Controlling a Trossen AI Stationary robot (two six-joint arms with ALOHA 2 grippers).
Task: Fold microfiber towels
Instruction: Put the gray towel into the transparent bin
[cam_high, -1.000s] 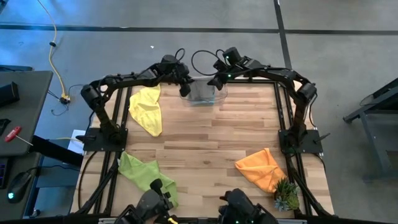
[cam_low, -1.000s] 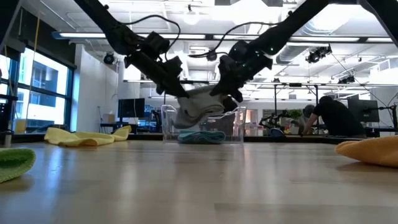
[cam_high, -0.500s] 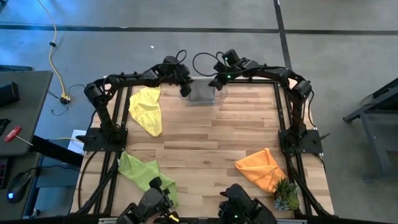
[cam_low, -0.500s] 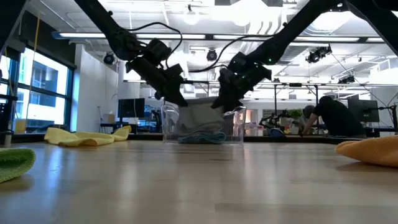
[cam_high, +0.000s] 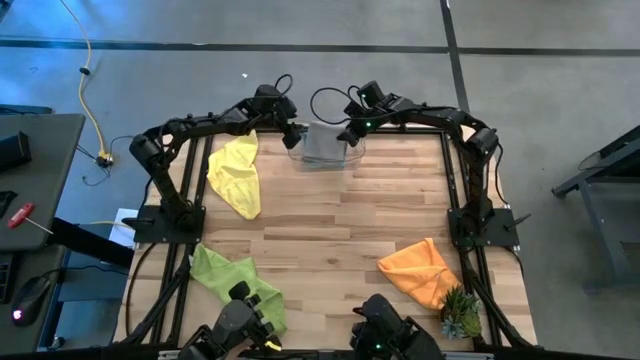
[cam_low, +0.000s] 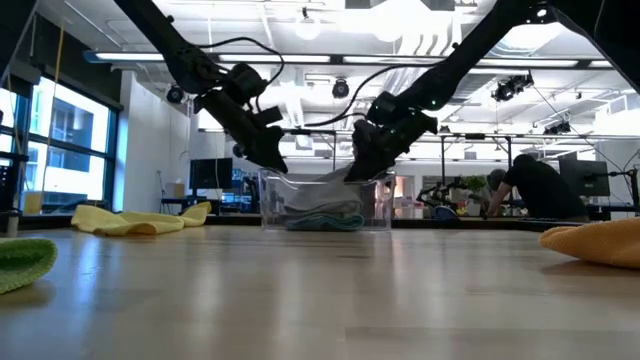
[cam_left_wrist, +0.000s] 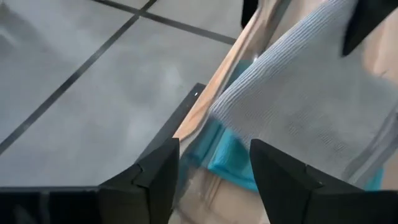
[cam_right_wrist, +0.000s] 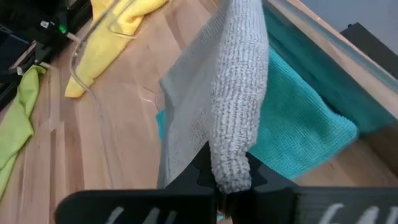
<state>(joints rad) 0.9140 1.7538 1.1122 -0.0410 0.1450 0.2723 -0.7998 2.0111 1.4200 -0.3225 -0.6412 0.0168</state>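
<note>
the left pincer (cam_high: 291, 138) has just let go: a second ago it was pinched on one end of the grey towel (cam_high: 323, 141), and now its fingers stand spread, drawn back a little from the clear bin (cam_low: 325, 203) at the far edge of the table (cam_high: 330, 225). the right pincer (cam_high: 347, 133) is pressed together on the other end of the grey towel, as its own wrist view shows, with the cloth hanging from its tips. the towel has sunk from above the bin to lie in it, draped over the teal towel (cam_right_wrist: 298, 118) already folded at the bottom (so this looks like the drop-off of a finished fold). once the right pincer lets go too, two of five would be done. the yellow towel (cam_high: 236, 175) lies unfolded near the far left corner, just beside the left arm, the lime green towel (cam_high: 235, 278) crumpled at the near left corner, the orange towel (cam_high: 422, 270) toward the near right corner beside the small plant (cam_high: 461, 314)
</note>
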